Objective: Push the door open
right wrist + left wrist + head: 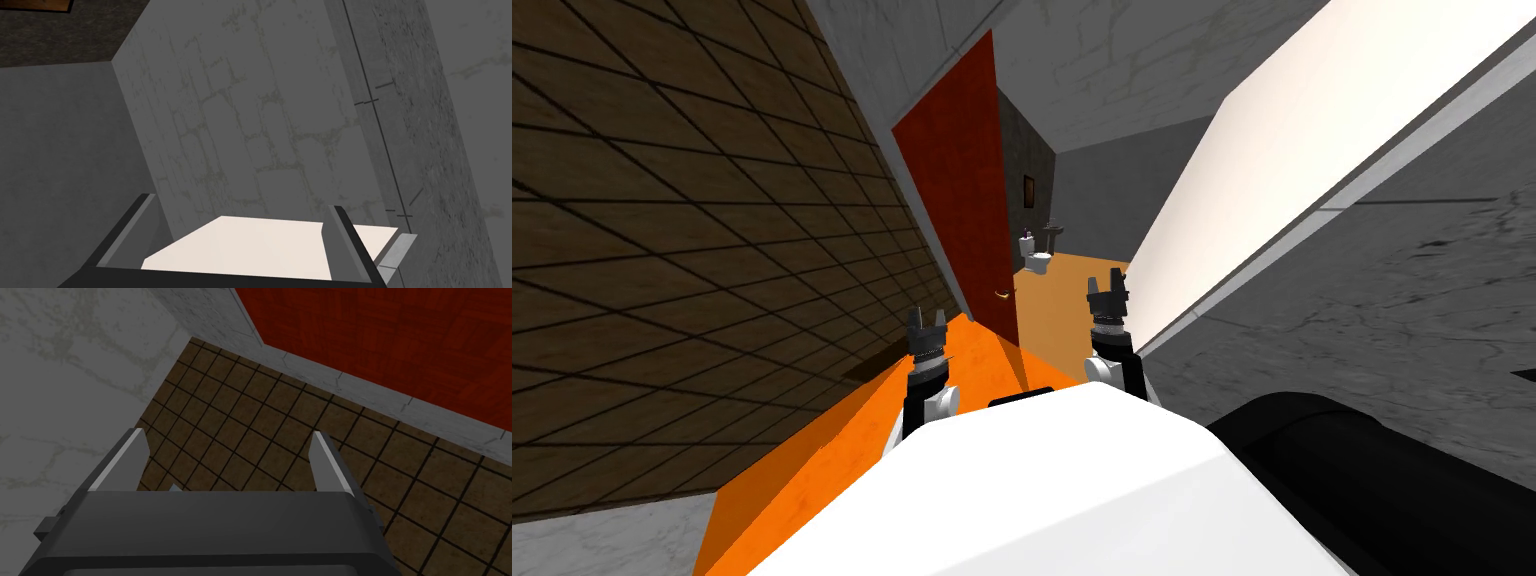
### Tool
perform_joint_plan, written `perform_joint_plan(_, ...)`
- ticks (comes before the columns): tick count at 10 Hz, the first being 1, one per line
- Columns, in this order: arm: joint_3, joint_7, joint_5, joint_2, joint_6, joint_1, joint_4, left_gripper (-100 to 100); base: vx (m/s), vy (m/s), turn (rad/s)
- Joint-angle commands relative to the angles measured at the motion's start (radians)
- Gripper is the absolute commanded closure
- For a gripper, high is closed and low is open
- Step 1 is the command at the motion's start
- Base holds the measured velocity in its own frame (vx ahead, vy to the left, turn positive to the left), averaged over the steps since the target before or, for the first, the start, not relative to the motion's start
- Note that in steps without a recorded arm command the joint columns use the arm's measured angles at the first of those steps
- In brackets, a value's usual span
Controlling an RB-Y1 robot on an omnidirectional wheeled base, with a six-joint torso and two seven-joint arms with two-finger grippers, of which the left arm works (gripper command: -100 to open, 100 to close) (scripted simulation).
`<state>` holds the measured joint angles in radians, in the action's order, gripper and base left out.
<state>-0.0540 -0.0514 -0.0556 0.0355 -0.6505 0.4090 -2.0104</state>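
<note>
Door (952, 190), upper centre, is looking stiff; we are favouring pushing beside its handle (1002, 293). Left end effector (927, 314) and right end effector (1106, 283) are gaping.

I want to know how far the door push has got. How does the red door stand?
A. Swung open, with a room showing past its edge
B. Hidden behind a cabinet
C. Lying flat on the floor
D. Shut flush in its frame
A: in the head view the red door stands angled away from the opening, and past its edge with the handle a white toilet shows on an orange floor.
</note>
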Motion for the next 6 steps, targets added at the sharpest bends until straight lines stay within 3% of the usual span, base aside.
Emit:
perform_joint_plan(1,-0.015,0.000,0.007,0.005,-0.003,-0.013,0.048,-100,0.105,0.061,-0.112)
perform_joint_plan(6,-0.060,-0.003,0.024,0.022,-0.016,-0.054,0.195,-100,0.085,0.069,-0.115)
